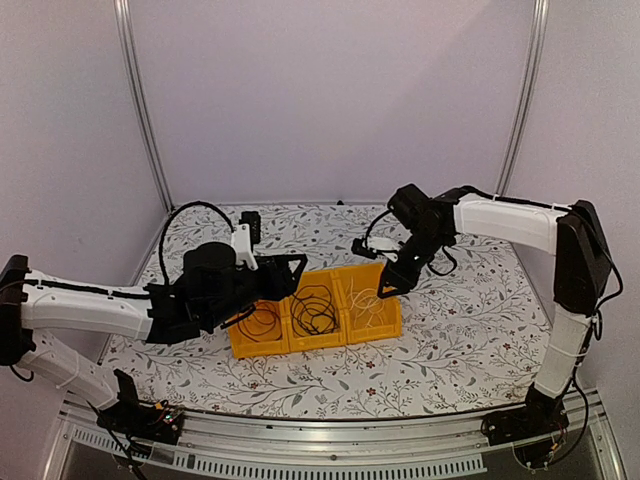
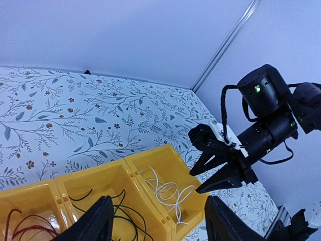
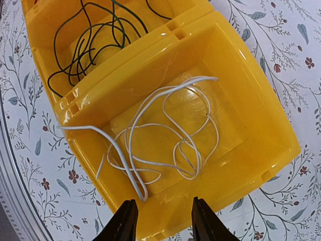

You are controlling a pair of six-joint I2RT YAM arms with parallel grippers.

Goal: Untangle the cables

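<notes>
A yellow bin [image 1: 318, 347] with three compartments stands mid-table. The white cable [image 3: 121, 157] lies coiled in the right compartment, and one loop hangs over the near rim. Dark green and black cables [image 3: 83, 47] fill the middle compartment, and a red cable [image 1: 262, 322] lies in the left one. My right gripper [image 3: 163, 211] hovers open just above the right compartment's rim, with nothing between its fingers; the white loop ends beside its left finger. My left gripper [image 2: 158, 216] is open above the bin, over the red cable and black cable [image 2: 125, 211], and holds nothing.
The table [image 1: 450, 340] has a floral cover. A small black object [image 1: 250, 225] stands near the back middle. White walls and metal posts [image 1: 145, 110] close in the back. The right arm's gripper [image 2: 194, 182] hangs beside the bin's right end.
</notes>
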